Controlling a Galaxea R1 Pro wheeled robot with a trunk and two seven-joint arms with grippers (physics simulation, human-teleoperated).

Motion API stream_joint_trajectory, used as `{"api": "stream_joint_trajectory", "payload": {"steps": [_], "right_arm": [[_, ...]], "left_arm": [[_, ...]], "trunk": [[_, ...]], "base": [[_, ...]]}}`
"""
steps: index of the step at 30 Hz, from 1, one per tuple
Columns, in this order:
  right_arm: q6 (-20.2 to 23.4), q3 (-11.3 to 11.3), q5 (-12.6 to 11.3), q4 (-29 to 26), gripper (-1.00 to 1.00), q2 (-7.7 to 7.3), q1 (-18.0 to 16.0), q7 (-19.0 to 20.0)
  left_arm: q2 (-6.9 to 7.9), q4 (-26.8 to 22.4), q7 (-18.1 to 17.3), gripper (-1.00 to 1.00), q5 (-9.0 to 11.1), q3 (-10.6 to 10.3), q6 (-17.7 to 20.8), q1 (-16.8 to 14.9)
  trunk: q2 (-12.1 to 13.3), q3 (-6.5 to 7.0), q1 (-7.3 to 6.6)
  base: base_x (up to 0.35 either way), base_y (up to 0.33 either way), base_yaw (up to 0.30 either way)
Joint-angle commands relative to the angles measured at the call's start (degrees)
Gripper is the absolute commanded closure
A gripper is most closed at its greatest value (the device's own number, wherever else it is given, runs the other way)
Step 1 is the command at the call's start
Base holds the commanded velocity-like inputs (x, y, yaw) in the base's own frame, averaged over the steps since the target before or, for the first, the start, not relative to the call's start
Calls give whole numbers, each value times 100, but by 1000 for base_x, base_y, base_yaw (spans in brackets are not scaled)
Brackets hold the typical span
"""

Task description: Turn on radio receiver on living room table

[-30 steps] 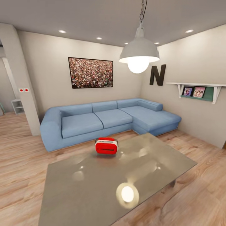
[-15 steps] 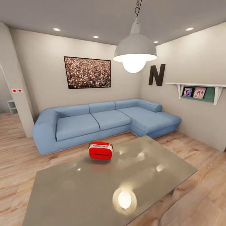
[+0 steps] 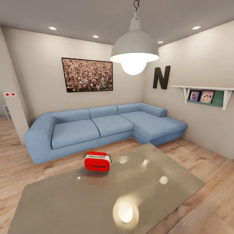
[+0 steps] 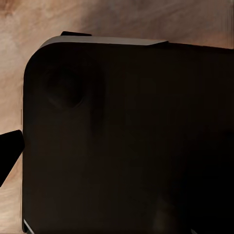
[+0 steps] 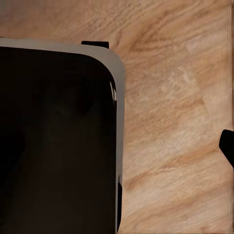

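Left claw: the left wrist view shows a dark rounded body (image 4: 126, 141) over wood floor (image 4: 146, 17), with one black tip at the frame edge. Cannot tell how far it is open or whether it holds anything. Right claw: same case. A dark rounded panel (image 5: 53, 141) with a pale rim sits over floor planks, one black tip at the edge. Opening not readable.

Neither wrist view has the radio in it, so which arm is nearer cannot be read directly.

Radio (image 3: 97, 161): red, white side trim, standing upright on the surface (image 3: 156, 195), toward its far edge and somewhat left of the head view's centre. Long axis runs roughly across the view, parallel to the sofa front. From the robot it lies ahead, across most of the surface. Judgement: the leftward offset slightly favours the left arm, and the base needs to close in first, since the reach spans nearly the whole top.

Surface: large, low, glossy grey. It reflects the pendant lamp (image 3: 134, 52) as a bright spot near the close edge. Nothing else stands on it.

Room: pale wood-plank floor, beige walls, blue L-shaped sofa (image 3: 104, 128) just beyond the surface, framed crowd picture (image 3: 87, 75) above it. Right wall carries a black letter N (image 3: 161, 77) and a white shelf (image 3: 208, 94) with small photos.
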Motion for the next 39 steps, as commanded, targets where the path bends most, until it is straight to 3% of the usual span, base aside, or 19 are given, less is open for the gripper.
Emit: {"api": "stream_joint_trajectory", "payload": {"steps": [1, 31, 39], "right_arm": [[0, 1, 0, 0, -100, 0, 0, 0], [-6, 2, -1, 0, -100, -6, 0, -1], [-17, 10, 0, 0, -100, -7, 1, -1]], "left_arm": [[0, 0, 0, -100, 0, 0, -2, 0], [-5, 0, 0, -100, 12, 0, -11, 0], [0, 0, 0, -100, 17, 0, -13, 0]], "trunk": [[0, 0, 0], [0, 0, 0], [0, 0, 0]], "base": [[207, -165, 0], [162, -130, 2], [9, -8, 212]]}}
